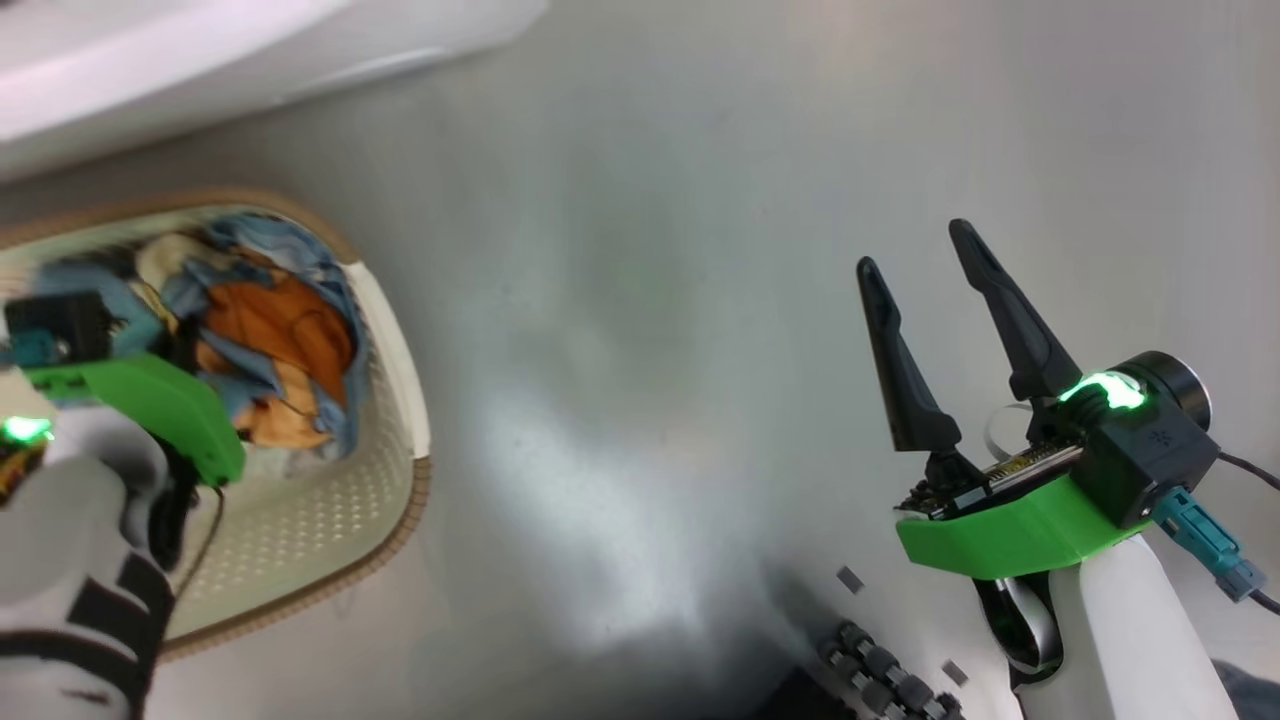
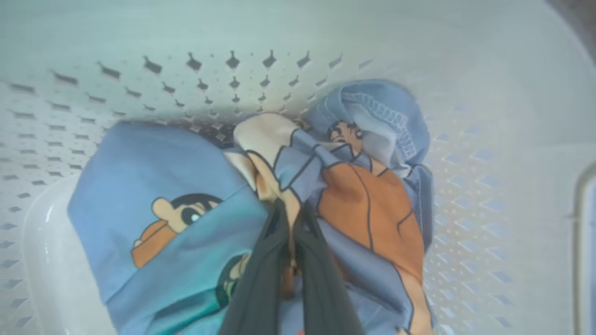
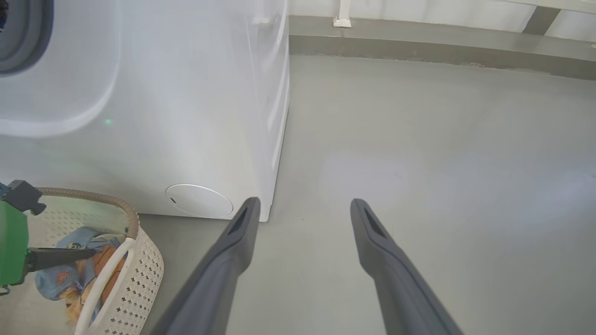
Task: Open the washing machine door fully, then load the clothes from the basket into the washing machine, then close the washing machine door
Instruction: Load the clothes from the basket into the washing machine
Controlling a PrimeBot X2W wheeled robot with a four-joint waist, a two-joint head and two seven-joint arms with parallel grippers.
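Clothes point(image 2: 153, 163) in left gripper point(image 2: 289, 218), inside basket point(image 2: 489, 93)

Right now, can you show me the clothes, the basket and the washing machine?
clothes point(image 2: 368, 209), left wrist view, on the orange patch.
basket point(image 1: 300, 520), head view, on its perforated inner wall.
washing machine point(image 3: 186, 116), right wrist view, on its white front panel.

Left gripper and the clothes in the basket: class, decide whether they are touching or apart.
Touching. The left wrist view shows the left gripper shut on a fold of the clothes, with fabric pinched between its two dark fingers, inside the basket.
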